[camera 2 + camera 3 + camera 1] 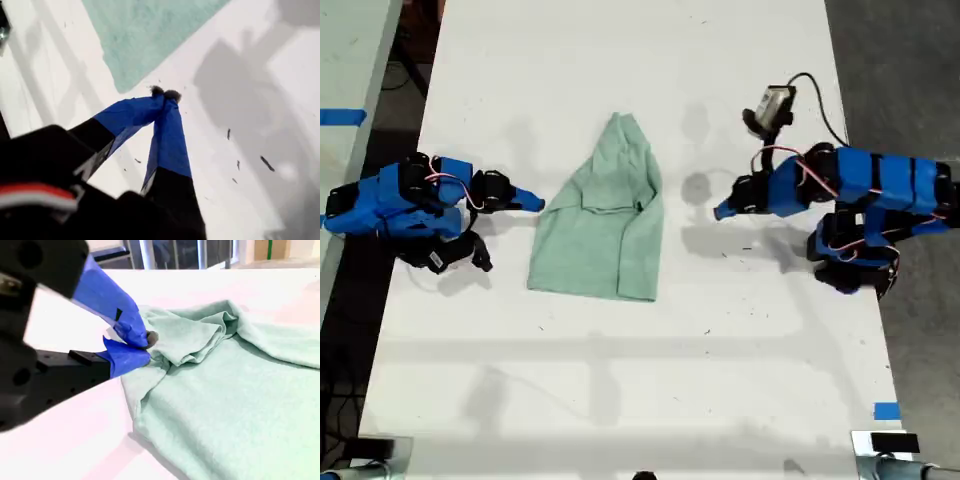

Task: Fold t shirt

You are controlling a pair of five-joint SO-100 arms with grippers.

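My second end effector (pixel 145 347) closed beside t shirt (pixel 235 390).

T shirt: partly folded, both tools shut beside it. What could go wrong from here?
1. My second tool sits at the t shirt's bunched sleeve fold. A pull there could drag the whole cloth rather than fold it.
2. My first tool is shut over bare table, apart from the cloth. Advancing shut could shove the edge and wrinkle it.

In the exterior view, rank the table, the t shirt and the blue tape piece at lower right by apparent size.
1. table
2. t shirt
3. blue tape piece
The differences are plain and no two are close.
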